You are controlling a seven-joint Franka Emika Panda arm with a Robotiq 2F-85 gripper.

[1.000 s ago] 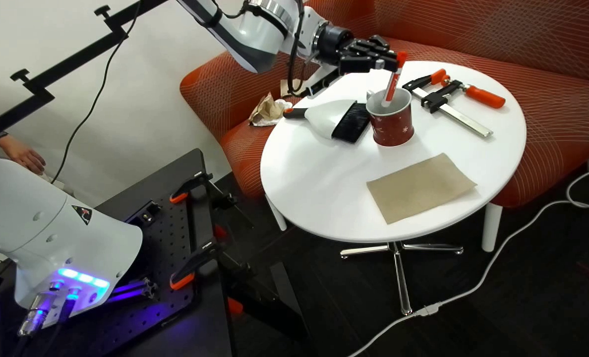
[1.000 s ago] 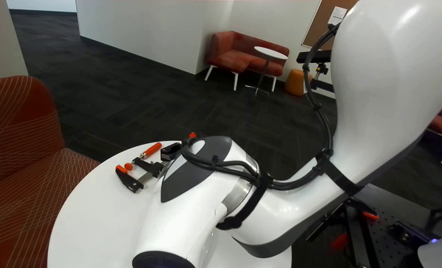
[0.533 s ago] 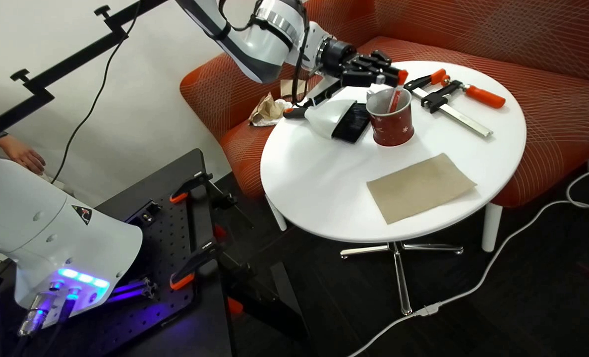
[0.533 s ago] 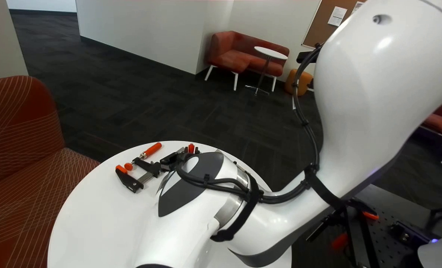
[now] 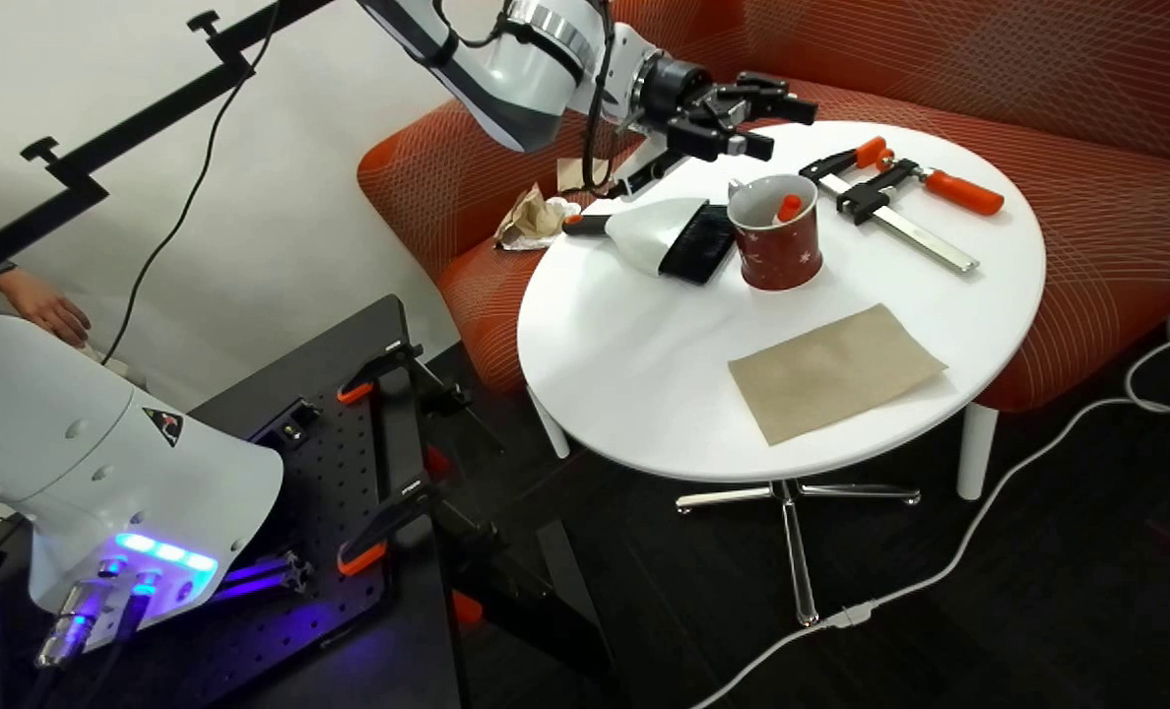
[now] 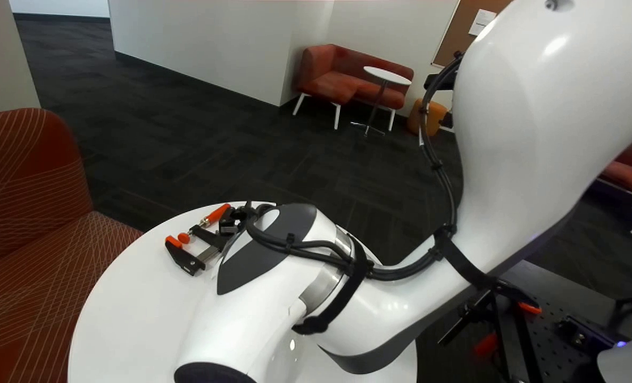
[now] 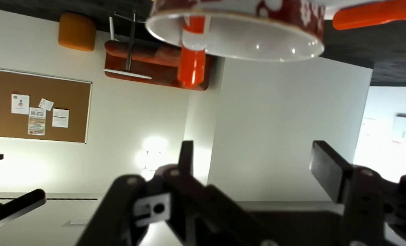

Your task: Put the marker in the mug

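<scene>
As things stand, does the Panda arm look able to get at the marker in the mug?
Probably yes: its open fingers are close by, the marker sticks up out of the mug, and nothing visible blocks the way. The fingers do not straddle it yet, so some shifting seems needed.

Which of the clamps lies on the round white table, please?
The bar clamp beside the red mug; the other two clamps sit at the edge of the black bench.

The dark red mug (image 5: pixel 780 256), white inside, stands upright on the round white table; the marker (image 5: pixel 789 208) is in it, red cap up, right of centre.
</scene>
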